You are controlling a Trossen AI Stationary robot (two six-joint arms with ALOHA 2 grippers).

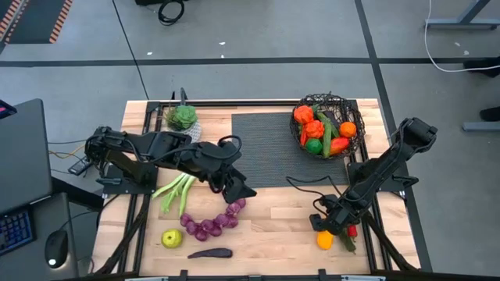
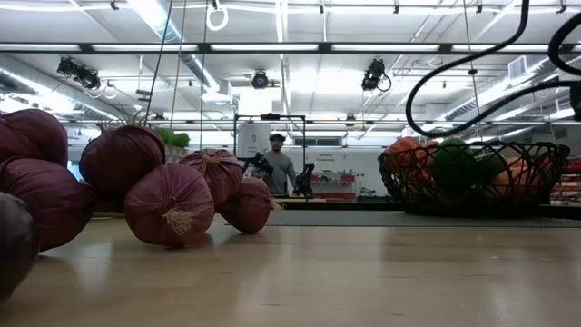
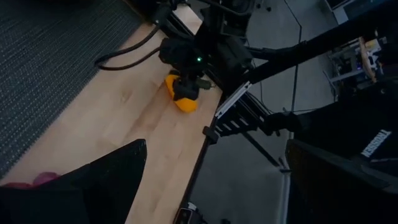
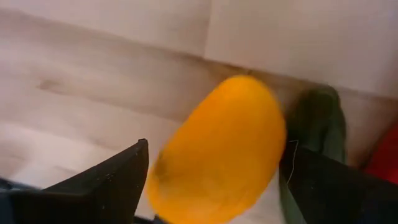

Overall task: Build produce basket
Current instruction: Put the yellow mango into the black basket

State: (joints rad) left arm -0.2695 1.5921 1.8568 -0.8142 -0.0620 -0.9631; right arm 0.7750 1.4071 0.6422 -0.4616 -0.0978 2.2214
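The yellow-orange lemon (image 1: 324,240) lies on the desk (image 1: 273,226) near its front right corner, just beside a green and a red piece of produce whose kind I cannot make out, and well apart from the wire basket (image 1: 326,125) at the back right, which already holds oranges, peppers and green vegetables. It looks like a light, hollow toy with a smooth rounded skin, so I judge it will be stiff enough to squeeze but liable to roll or squirt out; the safest hold is across its narrow middle, fingers square on either side. The right gripper (image 1: 328,226) is low over it with its fingers spread wide, the lemon (image 4: 217,152) sitting between them, not clamped. The left gripper (image 1: 238,190) hangs by the end of the red onion string (image 1: 211,222), fingers fully open, holding nothing.
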